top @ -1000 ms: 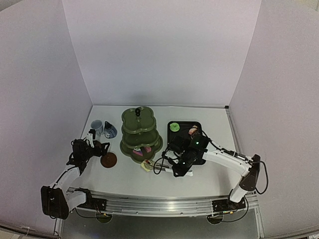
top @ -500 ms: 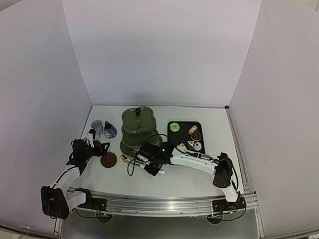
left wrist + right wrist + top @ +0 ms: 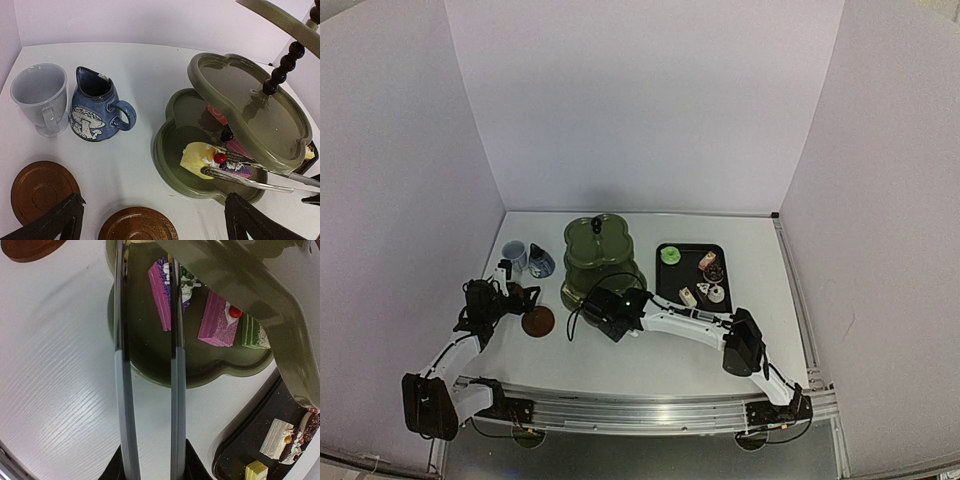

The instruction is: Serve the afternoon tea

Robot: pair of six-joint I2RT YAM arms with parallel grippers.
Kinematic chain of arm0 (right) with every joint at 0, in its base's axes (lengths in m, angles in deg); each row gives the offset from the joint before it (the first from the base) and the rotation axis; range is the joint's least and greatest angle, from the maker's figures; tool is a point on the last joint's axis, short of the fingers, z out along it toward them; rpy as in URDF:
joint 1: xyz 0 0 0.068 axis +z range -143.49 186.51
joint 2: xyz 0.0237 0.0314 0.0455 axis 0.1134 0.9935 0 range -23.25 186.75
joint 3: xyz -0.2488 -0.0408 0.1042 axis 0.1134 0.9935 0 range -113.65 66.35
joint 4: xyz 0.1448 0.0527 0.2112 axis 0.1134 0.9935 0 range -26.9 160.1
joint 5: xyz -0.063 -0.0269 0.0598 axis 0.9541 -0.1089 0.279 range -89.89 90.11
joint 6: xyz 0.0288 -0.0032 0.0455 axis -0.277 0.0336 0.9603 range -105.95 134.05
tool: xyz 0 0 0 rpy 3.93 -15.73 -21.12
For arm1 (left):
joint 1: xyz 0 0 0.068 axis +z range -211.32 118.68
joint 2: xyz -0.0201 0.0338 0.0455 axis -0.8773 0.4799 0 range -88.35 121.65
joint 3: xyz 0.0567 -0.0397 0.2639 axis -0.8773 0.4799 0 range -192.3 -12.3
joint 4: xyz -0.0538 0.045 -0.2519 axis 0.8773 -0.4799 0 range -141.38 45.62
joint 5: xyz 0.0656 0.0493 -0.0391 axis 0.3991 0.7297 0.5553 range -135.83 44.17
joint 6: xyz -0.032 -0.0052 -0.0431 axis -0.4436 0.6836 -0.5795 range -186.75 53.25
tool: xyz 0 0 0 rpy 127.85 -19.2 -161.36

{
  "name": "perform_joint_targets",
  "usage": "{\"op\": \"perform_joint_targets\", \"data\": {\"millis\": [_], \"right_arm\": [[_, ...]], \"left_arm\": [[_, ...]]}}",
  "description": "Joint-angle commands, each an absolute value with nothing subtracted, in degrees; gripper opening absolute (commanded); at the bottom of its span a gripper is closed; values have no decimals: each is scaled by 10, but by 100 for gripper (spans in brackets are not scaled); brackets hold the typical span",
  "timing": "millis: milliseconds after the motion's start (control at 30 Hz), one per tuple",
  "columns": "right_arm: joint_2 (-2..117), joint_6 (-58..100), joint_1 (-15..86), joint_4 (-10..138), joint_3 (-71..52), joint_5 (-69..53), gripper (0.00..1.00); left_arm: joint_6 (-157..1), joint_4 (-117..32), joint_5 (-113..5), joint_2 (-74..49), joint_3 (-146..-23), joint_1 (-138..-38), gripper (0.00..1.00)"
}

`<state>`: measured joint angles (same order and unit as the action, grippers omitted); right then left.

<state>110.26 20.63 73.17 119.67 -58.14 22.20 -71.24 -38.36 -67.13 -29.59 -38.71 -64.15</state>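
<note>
I am watching the right gripper (image 3: 605,306) clamping the handle end of the tongs (image 3: 123,390). Their two arms are pointing under the middle tier of the olive-green stand (image 3: 240,100) and out over its bottom tier. The tips are sitting at a yellow cake (image 3: 196,154) there, with a pink and purple slice (image 3: 161,292) lying between the arms; I cannot tell whether anything is being pinched. A pink cake (image 3: 217,320) and a green cake (image 3: 252,332) are resting just beside it on the same tier. More cakes are lying on the black tray (image 3: 240,450). The left gripper (image 3: 155,202) is hovering with its jaws wide apart above the two brown saucers (image 3: 42,190), holding nothing. It is near the pale cup (image 3: 40,95) and blue pot (image 3: 92,112), which are standing side by side.
</note>
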Motion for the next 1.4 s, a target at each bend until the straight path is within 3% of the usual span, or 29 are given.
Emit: {"op": "perform_joint_targets", "data": {"millis": [0,333,567,733,1367], "right_arm": [[1115,221,733,1182,-609,273,0],[1137,227,733,1182,-616,283,0],[1139,238,729,1183,-610,275,26],[1133,240,728,1183,-611,274,34],[1083,267,728,1183,-591,276,36]], "left_arm": [[-710,-368,-675,-311,-381,-639,98],[-710,-368,-675,-312,-380,-639,98],[-710,-368,-675,-311,-381,-639,98],[-709,-368,-676,-312,-380,-639,98],[-708,-368,-679,-311,-381,-639,98]]}}
